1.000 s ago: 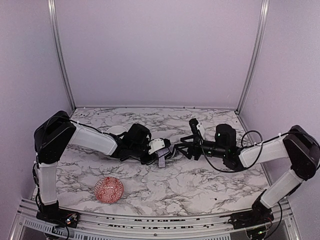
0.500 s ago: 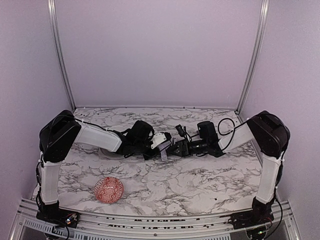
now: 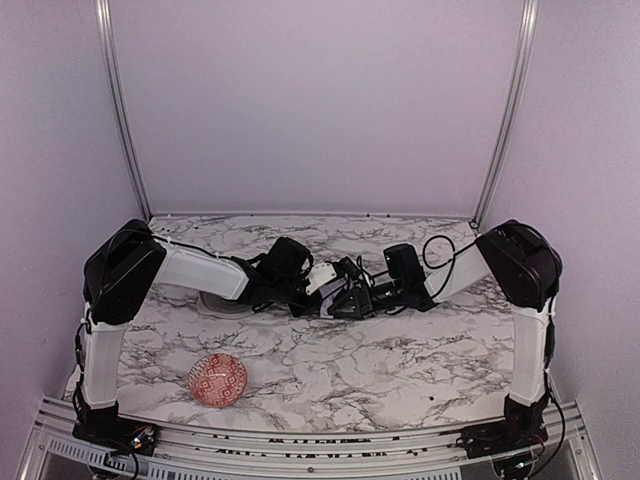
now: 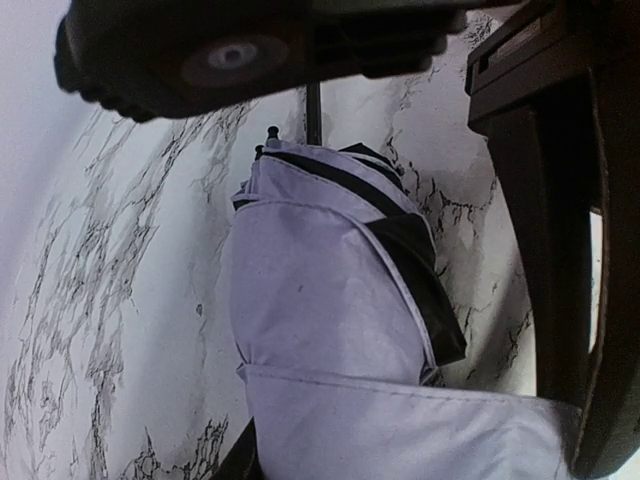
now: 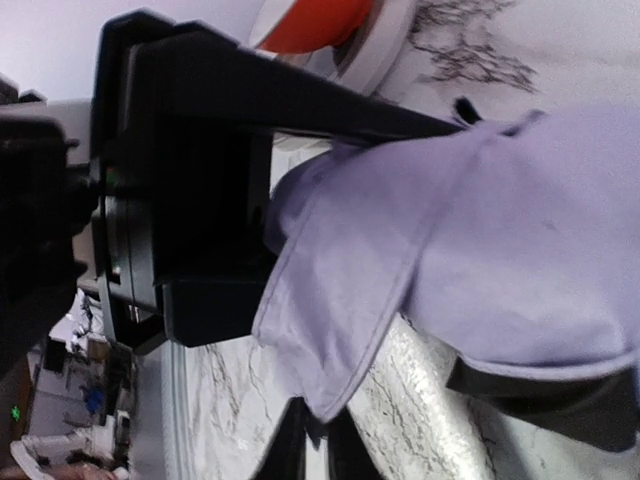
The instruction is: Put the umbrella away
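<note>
The umbrella [image 3: 329,286] is a pale lavender bundle of wrinkly fabric with black ribs, lying low over the marble table's middle between my two grippers. My left gripper [image 3: 316,290] is shut on it: in the left wrist view the fabric [image 4: 330,320] fills the space between the dark fingers [image 4: 560,280]. My right gripper [image 3: 352,296] meets it from the right. In the right wrist view a loose flap [image 5: 350,300] of the umbrella hangs down, and its tip sits between the narrow black fingertips of my right gripper [image 5: 322,452], which is shut on it.
A red patterned bowl [image 3: 218,379] sits near the front left of the table. A white dish [image 3: 212,302] lies under my left forearm, and it shows an orange-red inside in the right wrist view [image 5: 330,25]. Lavender walls enclose the table on three sides.
My right arm lowered and turned its gripper beside the left gripper, and its jaws closed on the umbrella's flap. The left gripper kept its hold and shifted slightly forward.
</note>
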`<control>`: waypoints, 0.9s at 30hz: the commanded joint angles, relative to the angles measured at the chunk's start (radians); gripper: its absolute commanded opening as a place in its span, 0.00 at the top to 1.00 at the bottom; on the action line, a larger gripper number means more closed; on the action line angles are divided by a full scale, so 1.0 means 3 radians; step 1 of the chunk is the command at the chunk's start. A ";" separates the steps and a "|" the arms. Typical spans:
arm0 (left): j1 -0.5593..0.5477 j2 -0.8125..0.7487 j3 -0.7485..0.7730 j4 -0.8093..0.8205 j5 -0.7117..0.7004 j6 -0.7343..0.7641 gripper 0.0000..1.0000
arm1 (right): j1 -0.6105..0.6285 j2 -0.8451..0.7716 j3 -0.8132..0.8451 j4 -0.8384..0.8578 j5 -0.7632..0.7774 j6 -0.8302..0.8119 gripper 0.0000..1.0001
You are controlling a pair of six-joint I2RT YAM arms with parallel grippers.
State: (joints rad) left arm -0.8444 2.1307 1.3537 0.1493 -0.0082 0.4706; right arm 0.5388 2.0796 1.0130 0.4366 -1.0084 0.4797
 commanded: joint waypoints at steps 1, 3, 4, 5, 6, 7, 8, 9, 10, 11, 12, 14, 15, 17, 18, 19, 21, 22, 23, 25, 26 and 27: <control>0.0013 0.0117 0.0105 -0.0226 0.0070 -0.0031 1.00 | 0.0007 0.0085 0.0051 0.0075 -0.0257 0.0087 1.00; 0.0015 0.0121 0.0122 -0.0321 0.0136 -0.0008 1.00 | -0.0029 0.0055 0.0016 0.0133 -0.0251 0.0108 1.00; 0.0017 0.0122 0.0136 -0.0391 0.0182 0.0008 1.00 | -0.0055 0.0029 -0.0020 0.0165 -0.0220 0.0118 1.00; 0.0018 0.0123 0.0147 -0.0464 0.0201 0.0012 1.00 | -0.0081 -0.0003 -0.0048 0.0140 -0.0163 0.0095 1.00; 0.0022 0.0119 0.0147 -0.0533 0.0208 0.0012 1.00 | -0.0101 -0.0026 -0.0059 0.0040 -0.0078 0.0021 1.00; 0.0026 0.0110 0.0146 -0.0619 0.0221 0.0019 0.95 | -0.0105 -0.0037 -0.0031 -0.0181 0.0037 -0.0146 1.00; 0.0032 0.0104 0.0153 -0.0718 0.0279 0.0028 0.87 | -0.0101 -0.0035 0.0033 -0.0407 0.0132 -0.0339 1.00; 0.0037 0.0105 0.0175 -0.0814 0.0336 0.0042 0.78 | -0.0090 -0.0026 0.0065 -0.0550 0.0207 -0.0476 1.00; 0.0043 0.0115 0.0201 -0.0925 0.0405 0.0065 0.72 | -0.0082 -0.0016 0.0073 -0.0590 0.0227 -0.0558 1.00; 0.0043 0.0128 0.0232 -0.1006 0.0447 0.0079 0.67 | -0.0083 -0.0014 0.0059 -0.0557 0.0225 -0.0551 1.00; 0.0043 0.0143 0.0256 -0.1069 0.0461 0.0078 0.64 | -0.0083 -0.0014 0.0040 -0.0497 0.0235 -0.0538 1.00; 0.0043 0.0159 0.0288 -0.1144 0.0459 0.0091 0.56 | -0.0081 -0.0014 0.0034 -0.0456 0.0251 -0.0535 1.00; 0.0043 0.0152 0.0289 -0.1166 0.0455 0.0106 0.51 | -0.0081 -0.0014 0.0040 -0.0453 0.0248 -0.0546 1.00; 0.0043 0.0093 0.0266 -0.1182 0.0457 0.0165 0.42 | -0.0082 -0.0016 0.0045 -0.0471 0.0280 -0.0588 1.00; 0.0043 0.0043 0.0249 -0.1179 0.0468 0.0211 0.38 | -0.0080 -0.0014 0.0055 -0.0511 0.0306 -0.0638 1.00; 0.0043 0.0005 0.0226 -0.1179 0.0467 0.0282 0.33 | -0.0082 -0.0006 0.0089 -0.0612 0.0334 -0.0695 1.00; 0.0043 -0.0045 0.0214 -0.1187 0.0510 0.0426 0.27 | -0.0083 0.0005 0.0145 -0.0741 0.0402 -0.0811 1.00; 0.0043 -0.0057 0.0217 -0.1188 0.0509 0.0474 0.25 | -0.0083 0.0002 0.0155 -0.0775 0.0425 -0.0845 1.00; 0.0046 -0.0061 0.0224 -0.1202 0.0518 0.0516 0.23 | -0.0083 -0.0002 0.0168 -0.0802 0.0445 -0.0876 1.00; 0.0048 -0.0061 0.0254 -0.1290 0.0560 0.0616 0.20 | -0.0081 -0.0013 0.0172 -0.0846 0.0484 -0.0929 1.00; 0.0048 -0.0066 0.0271 -0.1349 0.0598 0.0652 0.18 | -0.0082 -0.0018 0.0173 -0.0861 0.0494 -0.0949 1.00; 0.0049 -0.0079 0.0274 -0.1395 0.0637 0.0677 0.15 | -0.0080 -0.0021 0.0171 -0.0882 0.0505 -0.0965 1.00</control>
State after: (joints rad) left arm -0.8330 2.1304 1.4425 -0.1158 0.1272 0.6113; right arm 0.5175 2.0869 1.0374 0.2337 -0.9020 0.2489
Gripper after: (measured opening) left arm 0.813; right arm 0.007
